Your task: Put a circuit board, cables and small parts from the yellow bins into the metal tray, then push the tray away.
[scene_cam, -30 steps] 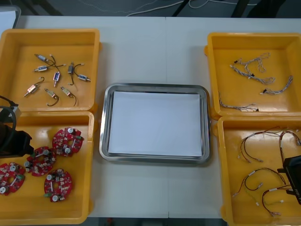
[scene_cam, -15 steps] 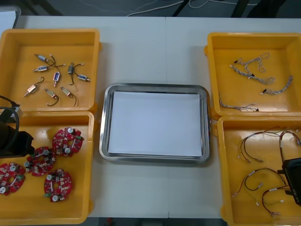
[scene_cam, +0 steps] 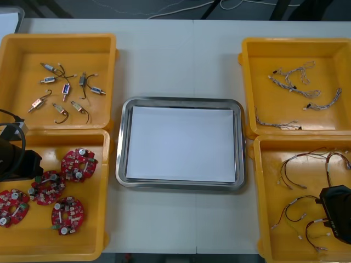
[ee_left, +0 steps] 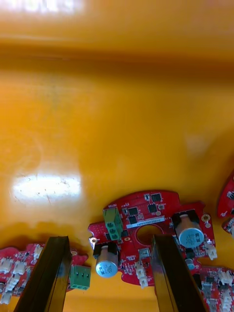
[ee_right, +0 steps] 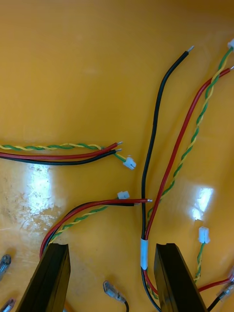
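Nothing is yet laid in the metal tray [scene_cam: 122, 142], well apart from both tools. The left tool [ee_left: 109, 243] is spread over a circuit board [ee_left: 146, 226]; the right tool [ee_right: 111, 248] is spread around cables [ee_right: 143, 253]. Every step remains.

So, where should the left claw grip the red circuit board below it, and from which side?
Take the red circuit board by its outer rim, coming straight down from above with the open left claw. It lies flat on the yellow bin floor, and the upright cylinders and green block on top may block a grip elsewhere.
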`<state>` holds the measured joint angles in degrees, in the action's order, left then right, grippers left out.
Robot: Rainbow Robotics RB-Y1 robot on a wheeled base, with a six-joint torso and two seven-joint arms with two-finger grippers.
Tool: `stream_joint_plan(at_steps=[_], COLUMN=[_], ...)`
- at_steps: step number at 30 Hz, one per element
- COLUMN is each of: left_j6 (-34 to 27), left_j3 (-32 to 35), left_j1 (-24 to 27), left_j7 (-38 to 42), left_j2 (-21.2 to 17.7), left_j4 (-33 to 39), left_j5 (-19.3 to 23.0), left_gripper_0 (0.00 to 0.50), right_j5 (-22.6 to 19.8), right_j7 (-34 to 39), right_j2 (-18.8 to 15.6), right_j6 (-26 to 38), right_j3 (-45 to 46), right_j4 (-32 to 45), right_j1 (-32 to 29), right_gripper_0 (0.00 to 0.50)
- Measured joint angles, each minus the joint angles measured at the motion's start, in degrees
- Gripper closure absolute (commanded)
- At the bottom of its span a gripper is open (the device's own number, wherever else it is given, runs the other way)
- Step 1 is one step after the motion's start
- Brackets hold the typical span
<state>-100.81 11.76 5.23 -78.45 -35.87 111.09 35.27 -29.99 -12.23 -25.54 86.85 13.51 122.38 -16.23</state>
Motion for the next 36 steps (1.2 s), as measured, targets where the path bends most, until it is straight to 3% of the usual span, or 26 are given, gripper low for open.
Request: stream_joint_plan(at_steps=[36], left_j6=[7.0], left_j3=[-0.7], left_j1=[-3.4], left_j7=[0.0], left_j2=[2.3], left_j4=[-0.4], left_j5=[-4.1], left_gripper_0=[0.032], right_j5=[4.5], right_j7=[0.4], right_j2=[3.4], right_j6=[-3.8], right_j3=[-2.8], right_j4=[-0.1], right_j1=[-2.5], right_gripper_0=[0.0])
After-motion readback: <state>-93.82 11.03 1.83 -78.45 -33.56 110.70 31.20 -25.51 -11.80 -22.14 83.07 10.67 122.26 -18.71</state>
